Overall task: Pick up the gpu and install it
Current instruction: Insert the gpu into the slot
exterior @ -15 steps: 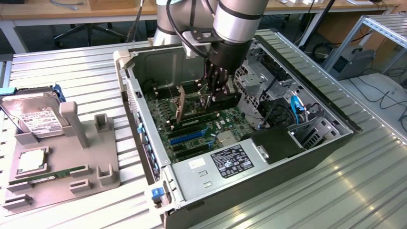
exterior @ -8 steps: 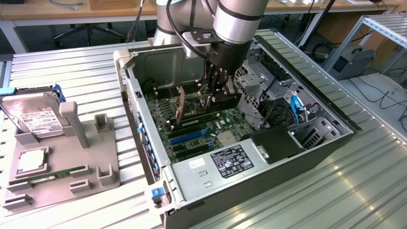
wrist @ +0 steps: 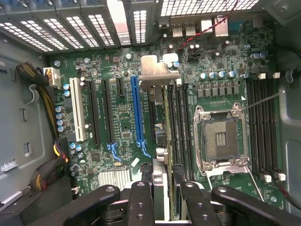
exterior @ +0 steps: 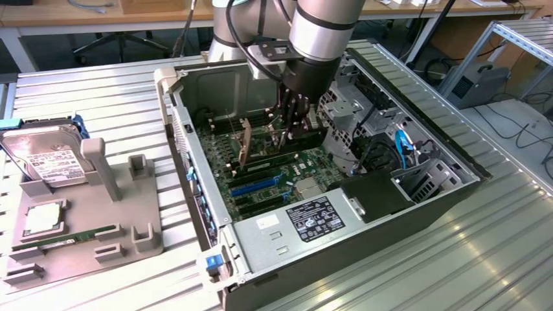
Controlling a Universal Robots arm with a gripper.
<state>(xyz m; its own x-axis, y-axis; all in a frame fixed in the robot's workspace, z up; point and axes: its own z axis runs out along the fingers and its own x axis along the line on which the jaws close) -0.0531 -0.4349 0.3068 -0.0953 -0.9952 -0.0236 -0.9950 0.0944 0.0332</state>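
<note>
My gripper (exterior: 291, 133) reaches down into the open computer case (exterior: 186, 129) over the green motherboard (wrist: 117, 127). It is shut on the gpu (wrist: 165, 122), which the wrist view shows edge-on between the two black fingers (wrist: 141, 197), its silvery end bracket (wrist: 155, 70) pointing toward the case's slotted rear wall. The card stands upright along a black slot just beside the long blue slot (wrist: 136, 108). In the exterior view the card's brownish back (exterior: 245, 144) shows to the left of the gripper. Whether its lower edge sits in the slot I cannot tell.
Inside the case are the CPU socket (wrist: 221, 139), memory slots (wrist: 265, 127), the power supply (exterior: 302, 223) and cable bundles (wrist: 44, 99). To the exterior view's left, a grey fixture (exterior: 112, 227) carries a hard drive (exterior: 48, 162) and a green memory stick (exterior: 74, 236).
</note>
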